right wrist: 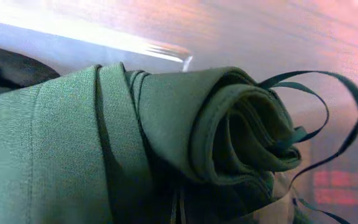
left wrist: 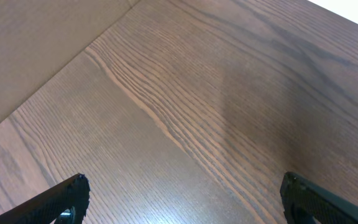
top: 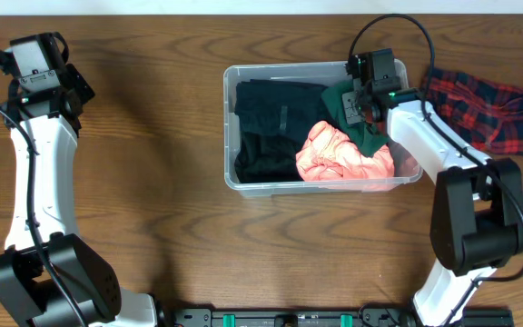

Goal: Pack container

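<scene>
R hand (top: 359, 104) w/ green cloth (top: 338, 94) in container (top: 229, 127)

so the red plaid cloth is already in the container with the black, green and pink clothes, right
Not quite: the red plaid cloth lies on the table outside the container, beyond its right end, as the overhead view shows. The black clothes, green garment and pink puffy garment are inside it.
</scene>
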